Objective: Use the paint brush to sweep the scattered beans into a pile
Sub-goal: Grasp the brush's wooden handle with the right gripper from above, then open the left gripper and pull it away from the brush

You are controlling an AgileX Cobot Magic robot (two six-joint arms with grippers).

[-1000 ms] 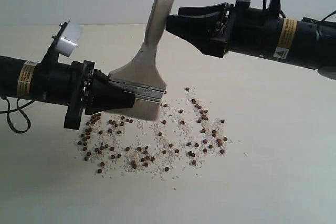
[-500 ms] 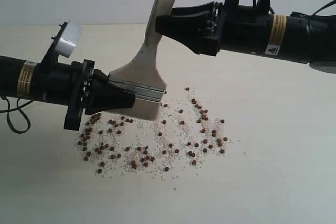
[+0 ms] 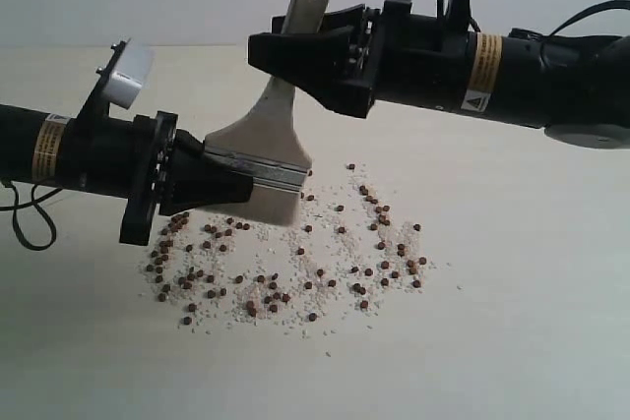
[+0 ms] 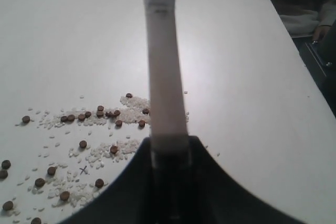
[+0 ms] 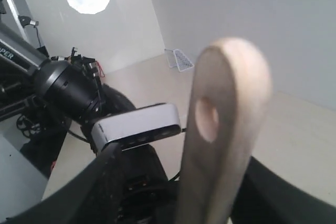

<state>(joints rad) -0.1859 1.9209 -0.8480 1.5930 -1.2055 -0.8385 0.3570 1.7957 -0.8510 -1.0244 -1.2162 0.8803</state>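
Left pincer (image 3: pixel 238 182): clamped on paint brush (image 3: pixel 261 130) ferrule, handle up.
Right pincer (image 3: pixel 271 54): fingers apart, straddling the handle.
Beans (image 3: pixel 295 268): scattered on surface (image 3: pixel 512 331) beneath left pincer.

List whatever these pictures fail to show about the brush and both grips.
- Right gripper: exterior view, its jaws cover the paint brush handle, so contact is unclear; right wrist view's edge cuts them off.
- Bristles: left wrist view, hidden behind the left gripper.
- Handle print: left wrist view, blurred.
- Beans beneath the bristles: exterior view, brush covers them.
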